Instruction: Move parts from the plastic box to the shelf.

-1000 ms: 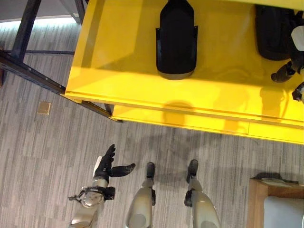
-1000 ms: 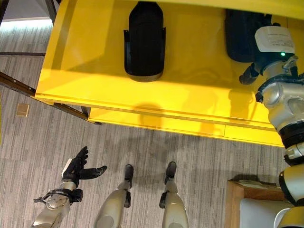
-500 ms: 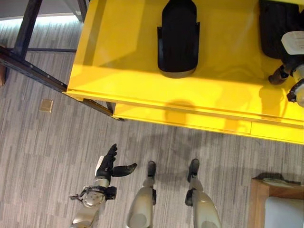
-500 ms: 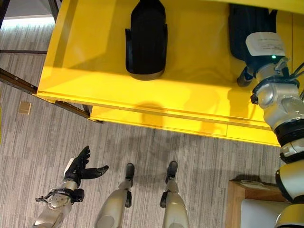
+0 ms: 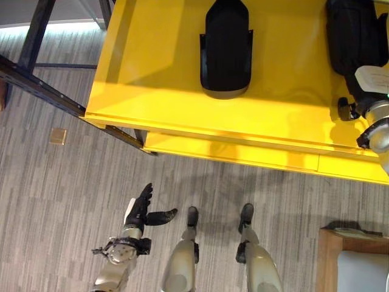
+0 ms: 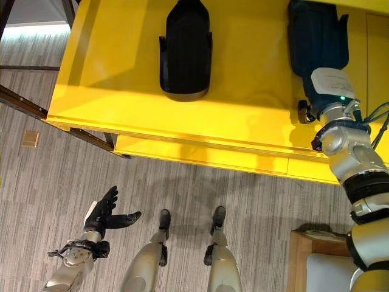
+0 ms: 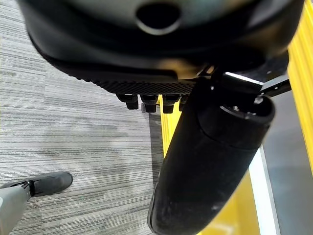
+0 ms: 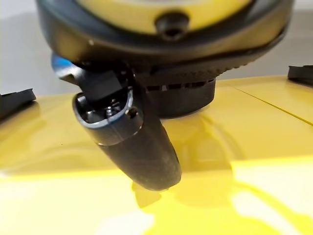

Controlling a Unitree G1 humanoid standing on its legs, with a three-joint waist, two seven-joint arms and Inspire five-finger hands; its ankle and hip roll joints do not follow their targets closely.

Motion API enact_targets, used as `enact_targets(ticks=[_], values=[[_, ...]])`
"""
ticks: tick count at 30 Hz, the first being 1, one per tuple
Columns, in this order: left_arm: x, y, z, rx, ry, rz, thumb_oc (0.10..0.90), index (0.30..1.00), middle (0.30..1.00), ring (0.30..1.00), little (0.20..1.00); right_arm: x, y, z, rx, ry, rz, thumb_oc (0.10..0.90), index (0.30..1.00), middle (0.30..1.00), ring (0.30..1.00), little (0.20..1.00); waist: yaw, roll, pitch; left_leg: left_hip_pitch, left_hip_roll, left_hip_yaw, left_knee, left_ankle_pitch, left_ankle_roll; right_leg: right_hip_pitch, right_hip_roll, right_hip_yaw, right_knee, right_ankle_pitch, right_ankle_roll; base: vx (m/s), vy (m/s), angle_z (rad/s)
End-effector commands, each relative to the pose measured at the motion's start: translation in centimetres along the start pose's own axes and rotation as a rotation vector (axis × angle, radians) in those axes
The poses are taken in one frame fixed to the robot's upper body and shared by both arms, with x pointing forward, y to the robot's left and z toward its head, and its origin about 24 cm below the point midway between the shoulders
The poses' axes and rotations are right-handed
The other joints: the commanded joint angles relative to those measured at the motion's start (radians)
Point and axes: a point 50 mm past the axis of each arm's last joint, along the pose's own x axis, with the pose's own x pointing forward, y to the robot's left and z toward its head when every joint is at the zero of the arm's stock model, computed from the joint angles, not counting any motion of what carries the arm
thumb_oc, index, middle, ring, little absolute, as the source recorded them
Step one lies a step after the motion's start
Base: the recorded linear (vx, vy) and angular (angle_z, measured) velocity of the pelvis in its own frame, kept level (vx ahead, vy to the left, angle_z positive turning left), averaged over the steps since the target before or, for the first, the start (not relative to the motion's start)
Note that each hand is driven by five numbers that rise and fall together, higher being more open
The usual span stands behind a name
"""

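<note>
Two hands are yours to check: nearest you, the left hand (image 5: 138, 210) hangs low over the grey floor (image 5: 55, 201), fingers straight and spread, thumb out, holding nothing. Farther off, your right hand (image 6: 321, 91) is over the yellow shelf (image 6: 243, 109), right by one black part (image 6: 317, 42); you cannot tell how its fingers sit. Another black part (image 5: 226, 48) lies well apart, mid-shelf.
</note>
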Motion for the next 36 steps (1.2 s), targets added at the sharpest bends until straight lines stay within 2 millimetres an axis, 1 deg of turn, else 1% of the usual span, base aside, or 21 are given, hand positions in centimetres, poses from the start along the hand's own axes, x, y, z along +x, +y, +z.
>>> enact_targets(ticks=[1, 7, 21, 23, 26, 31, 36], values=[[-0.2, 1.0, 1.5, -0.001, -0.098, 0.022, 0.900, 1.000, 1.000, 1.000, 1.000, 0.3, -1.4, 1.8, 0.062, -0.090, -0.041, 0.900, 1.000, 1.000, 1.000, 1.000, 0.013, -0.006, -0.012, -0.039, 0.040, 0.007, -0.041, 0.097, -0.021, 0.042, -0.064, -0.009, 0.227, -0.216, 0.069, 0.00, 0.000, 0.00], [-0.3, 1.1, 1.4, 0.008, -0.089, 0.018, 0.900, 1.000, 1.000, 1.000, 1.000, -0.6, 0.0, 1.6, 0.074, -0.107, 0.017, 0.900, 1.000, 1.000, 1.000, 1.000, 0.010, -0.022, -0.027, -0.030, 0.042, 0.010, -0.031, 0.088, -0.020, 0.067, -0.062, -0.008, 0.200, -0.205, 0.073, -0.01, 0.006, 0.00], [-0.3, 1.7, 1.2, 0.019, -0.078, 0.035, 0.900, 1.000, 1.000, 1.000, 1.000, -1.9, 1.1, 1.4, 0.094, -0.137, 0.058, 0.900, 1.000, 1.000, 1.000, 1.000, 0.001, -0.050, -0.056, -0.005, 0.045, 0.010, -0.027, 0.075, -0.018, 0.108, -0.059, -0.013, 0.166, -0.192, 0.079, 0.00, 0.000, 0.00], [-0.4, 1.9, 1.1, 0.022, -0.075, 0.040, 0.900, 1.000, 1.000, 1.000, 1.000, -2.3, 1.7, 1.2, 0.102, -0.131, 0.068, 0.900, 1.000, 1.000, 1.000, 1.000, -0.003, -0.056, -0.066, 0.005, 0.043, 0.010, -0.032, 0.075, -0.018, 0.118, -0.059, -0.013, 0.159, -0.190, 0.081, 0.00, 0.000, 0.00], [-0.4, 1.9, 1.1, 0.021, -0.074, 0.041, 0.900, 1.000, 1.000, 1.000, 1.000, -2.5, 1.9, 1.0, 0.105, -0.128, 0.074, 0.900, 1.000, 1.000, 1.000, 1.000, -0.003, -0.058, -0.071, 0.010, 0.042, 0.010, -0.036, 0.075, -0.017, 0.122, -0.058, -0.013, 0.157, -0.189, 0.082, 0.00, 0.000, 0.00], [-0.5, 2.0, 0.9, 0.016, -0.066, 0.045, 0.900, 1.000, 1.000, 1.000, 1.000, -3.2, 3.1, 0.7, 0.122, -0.117, 0.108, 0.900, 1.000, 1.000, 1.000, 1.000, -0.007, -0.068, -0.088, 0.026, 0.041, 0.011, -0.043, 0.069, -0.013, 0.137, -0.057, -0.013, 0.150, -0.189, 0.085, 0.00, 0.000, 0.00], [-0.5, 2.0, 0.8, 0.018, -0.060, 0.049, 0.900, 1.000, 1.000, 1.000, 1.000, -3.7, 3.8, 0.2, 0.122, -0.105, 0.130, 0.900, 1.000, 1.000, 1.000, 1.000, -0.012, -0.076, -0.097, 0.038, 0.041, 0.013, -0.044, 0.065, -0.011, 0.147, -0.057, -0.013, 0.148, -0.189, 0.087, 0.00, 0.000, 0.00]])
